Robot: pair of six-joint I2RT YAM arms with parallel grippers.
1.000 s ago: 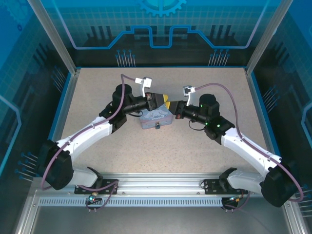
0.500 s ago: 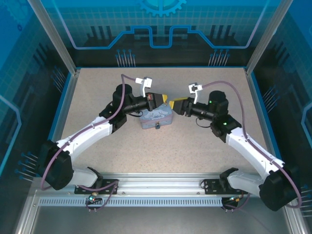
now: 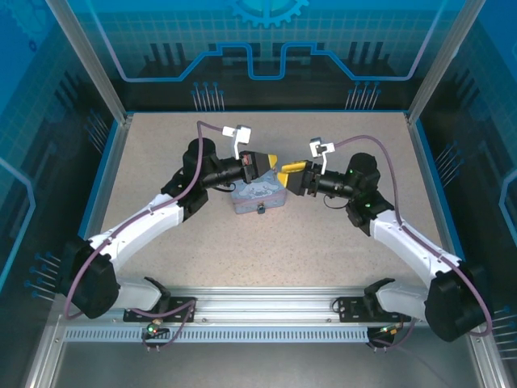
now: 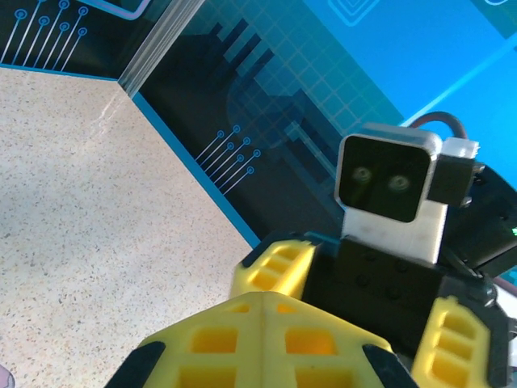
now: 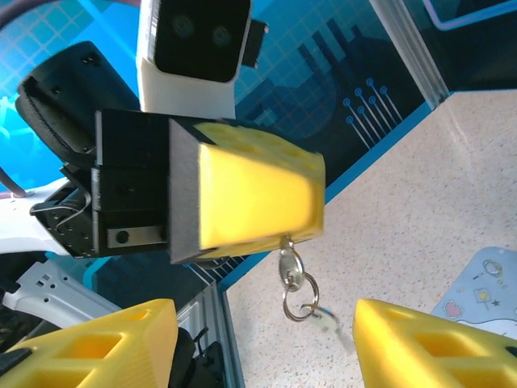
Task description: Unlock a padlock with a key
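Note:
My left gripper (image 3: 273, 161) is shut on the key (image 5: 290, 268), held above the pale blue tin box (image 3: 258, 194). In the right wrist view the silver key hangs from the left gripper's yellow fingers (image 5: 258, 194), with a split ring (image 5: 300, 301) and a second blurred key below it. My right gripper (image 3: 287, 174) stands open just to the right, its fingers (image 5: 89, 343) spread either side of the hanging key and not touching it. The padlock (image 3: 260, 209) is a small dark piece at the tin box's near side. In the left wrist view my left gripper (image 4: 262, 303) has its jaws pressed together.
The tin box (image 5: 485, 283) rests mid-table on the speckled beige surface (image 3: 161, 162). Blue enclosure walls and aluminium posts (image 3: 89, 65) ring the table. The two wrists face each other closely over the box, the right wrist camera (image 4: 392, 178) right in front of the left fingers.
The right gripper opened, let go of the key and drew back slightly to the right. The left gripper closed on the key and stayed in place.

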